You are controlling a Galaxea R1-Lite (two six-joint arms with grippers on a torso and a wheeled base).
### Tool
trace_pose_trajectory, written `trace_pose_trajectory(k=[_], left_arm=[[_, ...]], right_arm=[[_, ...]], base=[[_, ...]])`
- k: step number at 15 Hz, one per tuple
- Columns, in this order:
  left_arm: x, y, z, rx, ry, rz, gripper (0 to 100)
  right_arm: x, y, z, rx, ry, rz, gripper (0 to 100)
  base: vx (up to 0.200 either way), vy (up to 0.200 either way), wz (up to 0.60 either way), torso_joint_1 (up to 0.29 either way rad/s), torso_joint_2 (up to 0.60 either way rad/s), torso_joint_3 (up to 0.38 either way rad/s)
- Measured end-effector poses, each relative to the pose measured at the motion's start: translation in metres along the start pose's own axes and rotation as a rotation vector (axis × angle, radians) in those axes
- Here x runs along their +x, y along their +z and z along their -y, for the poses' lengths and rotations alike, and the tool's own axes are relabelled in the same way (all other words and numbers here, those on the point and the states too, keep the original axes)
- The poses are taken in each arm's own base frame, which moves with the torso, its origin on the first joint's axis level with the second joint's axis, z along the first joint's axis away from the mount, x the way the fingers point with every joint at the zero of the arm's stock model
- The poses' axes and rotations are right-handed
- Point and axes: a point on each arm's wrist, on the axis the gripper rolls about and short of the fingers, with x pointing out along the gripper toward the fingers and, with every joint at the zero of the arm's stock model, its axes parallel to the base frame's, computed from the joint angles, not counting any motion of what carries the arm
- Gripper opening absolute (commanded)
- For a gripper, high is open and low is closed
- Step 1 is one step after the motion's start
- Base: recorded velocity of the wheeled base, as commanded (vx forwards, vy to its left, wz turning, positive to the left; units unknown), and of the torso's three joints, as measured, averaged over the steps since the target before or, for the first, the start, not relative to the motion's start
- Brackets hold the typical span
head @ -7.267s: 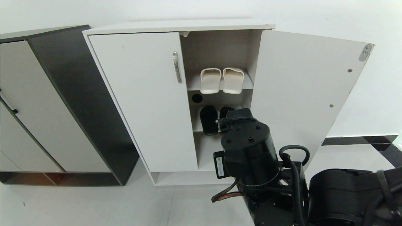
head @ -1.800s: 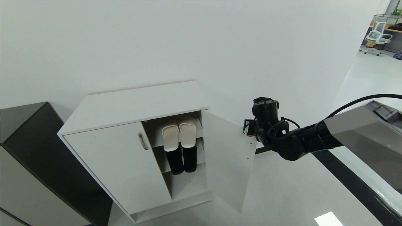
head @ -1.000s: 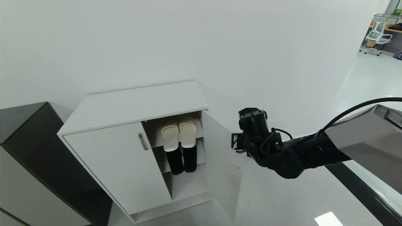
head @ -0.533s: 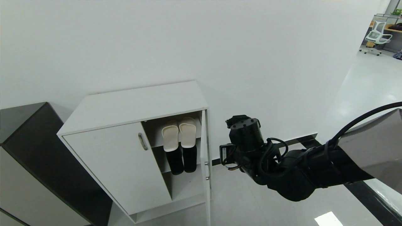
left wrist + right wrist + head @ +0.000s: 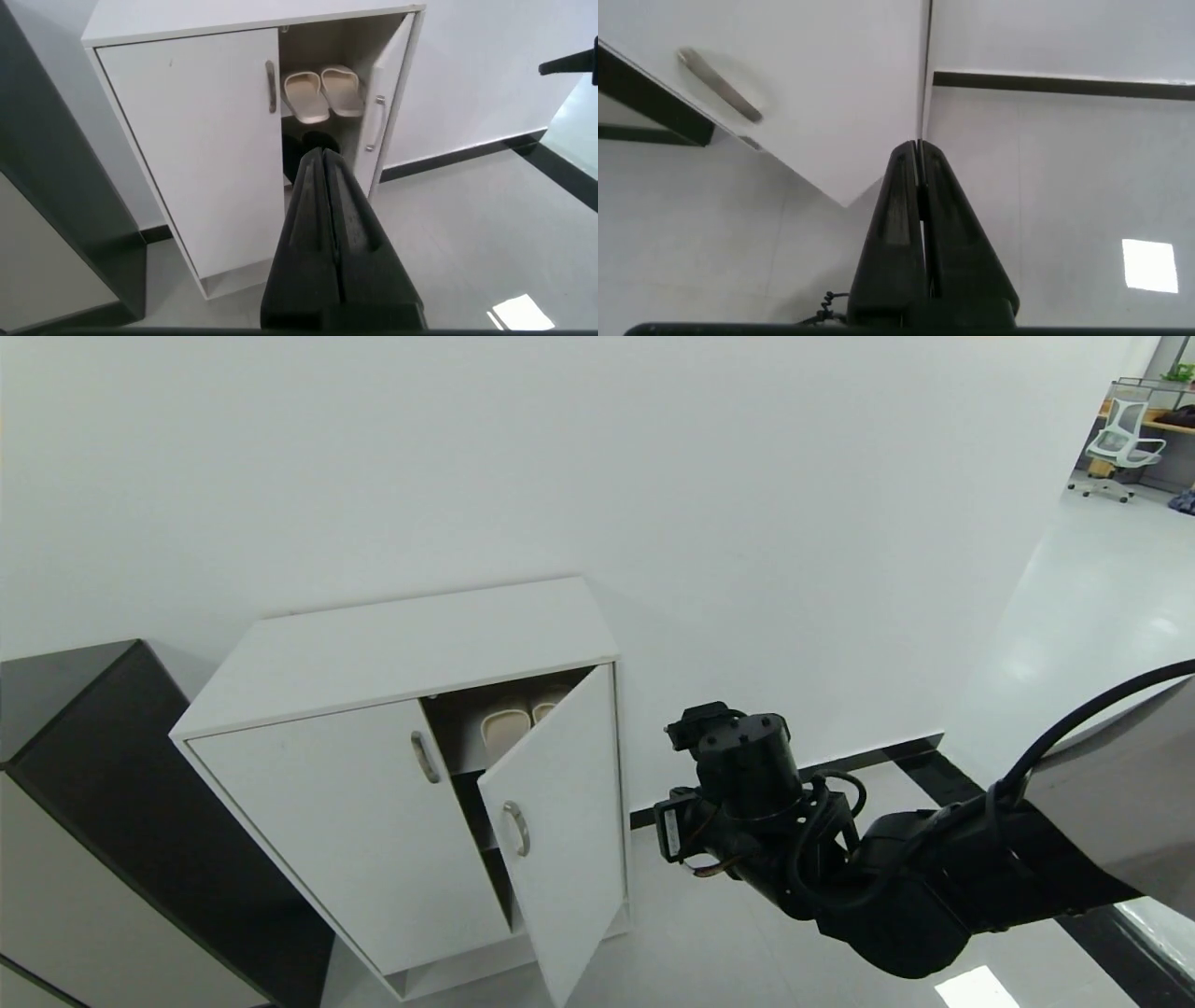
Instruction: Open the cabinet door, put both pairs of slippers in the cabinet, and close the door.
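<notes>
Right gripper (image 5: 921, 149) is pressed together, empty, near the right door (image 5: 560, 821); my left gripper (image 5: 324, 154) is likewise. I count one white cabinet (image 5: 392, 644) with two doors: left door (image 5: 345, 831) closed, right ajar. Inside are two cream slippers (image 5: 322, 91) on the upper shelf, with a black pair (image 5: 306, 142) below.

The white cabinet (image 5: 401, 644) stands on the pale floor (image 5: 691, 957), cream slippers (image 5: 322, 93) on its upper shelf (image 5: 322, 122), black slippers (image 5: 304, 147) below

Slippers (image 5: 303, 95) lie inside the cabinet (image 5: 401, 639), behind its ajar right door (image 5: 560, 803); a second cabinet (image 5: 121, 775) stands to its left.
</notes>
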Motion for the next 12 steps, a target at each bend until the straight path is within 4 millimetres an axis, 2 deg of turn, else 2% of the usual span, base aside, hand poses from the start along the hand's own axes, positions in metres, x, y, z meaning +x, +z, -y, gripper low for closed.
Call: trace_pose_trajectory(k=[5,12], left_arm=[[0.0000,0.0000,0.0000,0.000,0.000,0.000,0],[0.0000,0.0000,0.0000,0.000,0.000,0.000,0]], right_arm=[[-0.0004,-0.0011,-0.0022,-0.003,0.006,0.000,0],[0.0024,-0.0069,0.0011,0.007,0.081,0.007,0]], base=[[0.000,0.000,0.60,0.003,0.00,0.002],[0.000,0.000,0.00,0.000,0.00,0.000]])
